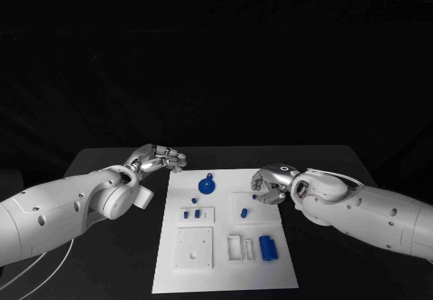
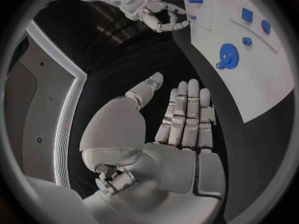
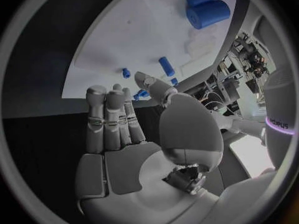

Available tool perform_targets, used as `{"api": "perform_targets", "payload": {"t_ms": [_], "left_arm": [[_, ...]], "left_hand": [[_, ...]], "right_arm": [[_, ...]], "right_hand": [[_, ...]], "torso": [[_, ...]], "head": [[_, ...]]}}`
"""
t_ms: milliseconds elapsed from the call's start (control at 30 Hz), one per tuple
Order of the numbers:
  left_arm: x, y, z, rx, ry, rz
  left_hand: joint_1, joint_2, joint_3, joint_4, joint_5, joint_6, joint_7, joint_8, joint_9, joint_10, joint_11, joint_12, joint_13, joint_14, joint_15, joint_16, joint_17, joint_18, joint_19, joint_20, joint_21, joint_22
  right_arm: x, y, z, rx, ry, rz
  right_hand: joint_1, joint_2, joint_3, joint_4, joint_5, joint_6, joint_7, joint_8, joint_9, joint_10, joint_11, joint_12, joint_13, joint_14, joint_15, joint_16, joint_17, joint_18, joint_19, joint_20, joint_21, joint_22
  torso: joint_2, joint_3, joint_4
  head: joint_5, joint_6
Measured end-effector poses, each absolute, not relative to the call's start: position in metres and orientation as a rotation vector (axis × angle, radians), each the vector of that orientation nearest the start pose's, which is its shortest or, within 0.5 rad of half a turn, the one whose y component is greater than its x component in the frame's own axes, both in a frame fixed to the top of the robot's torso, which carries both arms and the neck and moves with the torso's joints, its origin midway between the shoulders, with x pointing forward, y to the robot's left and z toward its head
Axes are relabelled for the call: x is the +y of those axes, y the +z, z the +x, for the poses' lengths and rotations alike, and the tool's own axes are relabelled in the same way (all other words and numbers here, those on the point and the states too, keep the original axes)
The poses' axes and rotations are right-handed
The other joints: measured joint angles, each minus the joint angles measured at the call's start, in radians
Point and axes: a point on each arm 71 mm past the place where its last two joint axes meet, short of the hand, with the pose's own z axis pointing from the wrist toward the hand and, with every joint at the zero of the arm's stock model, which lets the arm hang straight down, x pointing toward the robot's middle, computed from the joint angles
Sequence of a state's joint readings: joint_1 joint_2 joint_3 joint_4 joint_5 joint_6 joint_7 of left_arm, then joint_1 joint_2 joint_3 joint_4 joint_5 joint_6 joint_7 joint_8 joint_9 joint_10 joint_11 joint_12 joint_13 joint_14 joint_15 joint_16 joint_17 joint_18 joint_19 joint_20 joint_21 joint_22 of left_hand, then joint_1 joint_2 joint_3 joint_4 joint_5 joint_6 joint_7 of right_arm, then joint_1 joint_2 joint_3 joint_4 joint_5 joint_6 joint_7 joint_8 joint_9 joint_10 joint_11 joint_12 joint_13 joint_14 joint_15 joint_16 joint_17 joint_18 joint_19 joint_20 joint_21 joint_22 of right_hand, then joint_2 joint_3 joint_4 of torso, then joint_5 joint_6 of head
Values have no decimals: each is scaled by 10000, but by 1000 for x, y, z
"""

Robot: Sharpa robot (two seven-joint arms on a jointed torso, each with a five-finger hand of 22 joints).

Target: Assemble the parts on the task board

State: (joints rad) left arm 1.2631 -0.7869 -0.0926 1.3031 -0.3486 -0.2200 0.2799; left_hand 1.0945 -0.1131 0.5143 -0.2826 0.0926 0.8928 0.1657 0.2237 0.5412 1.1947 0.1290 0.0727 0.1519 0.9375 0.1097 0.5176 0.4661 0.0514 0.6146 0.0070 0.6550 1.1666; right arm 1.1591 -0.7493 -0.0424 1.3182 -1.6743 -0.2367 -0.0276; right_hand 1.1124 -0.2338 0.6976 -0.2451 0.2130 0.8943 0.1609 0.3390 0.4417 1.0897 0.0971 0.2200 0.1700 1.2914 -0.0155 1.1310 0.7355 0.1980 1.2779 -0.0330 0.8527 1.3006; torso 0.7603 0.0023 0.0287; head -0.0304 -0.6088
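Left hand (image 1: 155, 159): your fingers are spread, holding nothing, just off the board's (image 1: 280, 275) far-left corner.
Right hand (image 1: 271, 183): your fingers are loosely apart and empty, beside a small blue peg (image 1: 243, 212).

task board (image 1: 226, 275) mid-table (image 1: 108, 159) | parts (image 1: 268, 247) on it (scattered)

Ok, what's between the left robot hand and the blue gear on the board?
Nothing in the head view: from the left robot hand to the gear there is only black table and bare white board.
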Motion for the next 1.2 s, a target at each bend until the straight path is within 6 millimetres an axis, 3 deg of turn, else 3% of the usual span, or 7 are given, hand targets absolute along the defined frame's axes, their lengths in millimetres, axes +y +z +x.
{"api": "perform_targets", "payload": {"t_ms": [133,367,767,867,900,1200], "left_arm": [[239,-180,530,15834,-13017,-7751],[241,-179,530,15727,-13121,-7872],[240,-179,529,15695,-13177,-7933],[240,-179,529,15695,-13181,-7939],[240,-179,529,15695,-13183,-7941],[240,-179,529,15710,-13221,-7945]], "left_hand": [[0,0,-68,-9,0,-35,36,0,-22,-90,17,0,-70,-236,124,-329,-38,-54,-90,89,-122,-5],[1,0,-68,-9,0,-70,71,0,-38,-150,23,0,-88,-236,124,-377,-37,-54,-125,125,-131,-4],[1,-1,-97,20,0,-70,71,0,-38,-186,59,0,-98,-236,123,-378,-37,-55,-125,126,-168,-3],[1,-1,-97,20,0,-70,71,0,-37,-185,58,0,-98,-236,123,-415,-37,-56,-125,126,-168,-3],[1,-1,-97,20,0,-70,71,0,-37,-185,59,0,-98,-236,123,-415,-37,-56,-125,126,-168,-3],[-35,36,-124,47,0,-70,71,0,-42,-185,59,0,-106,-235,122,-415,-25,-56,-124,126,-168,-3]], "right_arm": [[-203,-226,507,16993,4743,-4206],[-201,-231,507,16986,4502,-4408],[-195,-238,507,16956,4384,-4592],[-193,-238,507,16912,4352,-4634],[-192,-239,507,16892,4331,-4651],[-189,-240,507,16674,4095,-4795]], "right_hand": [[13,-85,51,52,-39,-39,38,-60,-53,-31,32,-234,-179,112,46,180,80,0,124,-85,70,44],[14,-85,97,98,-87,-43,40,-60,-70,40,98,-325,-313,131,33,256,105,-2,194,-84,70,70],[53,-124,206,205,-344,-16,15,-60,-79,282,10,-382,-369,174,18,338,104,-51,279,-101,70,69],[272,94,640,355,-1229,318,-105,75,-40,714,-128,-234,-316,115,-60,338,103,-55,283,-102,70,69],[308,70,864,442,-1444,371,-149,86,-39,806,-149,-229,-299,119,-106,338,103,-56,311,-96,74,68],[331,46,1433,661,-1587,737,-272,146,-48,1083,-331,-227,-238,131,-187,425,93,-58,356,-101,186,67]], "torso": [[12,6,-1],[13,1,6],[9,-12,5],[6,-12,5],[5,-12,4],[2,-14,0]], "head": [[26,-33],[57,-123],[102,-188],[104,-202],[104,-206],[109,-242]]}}
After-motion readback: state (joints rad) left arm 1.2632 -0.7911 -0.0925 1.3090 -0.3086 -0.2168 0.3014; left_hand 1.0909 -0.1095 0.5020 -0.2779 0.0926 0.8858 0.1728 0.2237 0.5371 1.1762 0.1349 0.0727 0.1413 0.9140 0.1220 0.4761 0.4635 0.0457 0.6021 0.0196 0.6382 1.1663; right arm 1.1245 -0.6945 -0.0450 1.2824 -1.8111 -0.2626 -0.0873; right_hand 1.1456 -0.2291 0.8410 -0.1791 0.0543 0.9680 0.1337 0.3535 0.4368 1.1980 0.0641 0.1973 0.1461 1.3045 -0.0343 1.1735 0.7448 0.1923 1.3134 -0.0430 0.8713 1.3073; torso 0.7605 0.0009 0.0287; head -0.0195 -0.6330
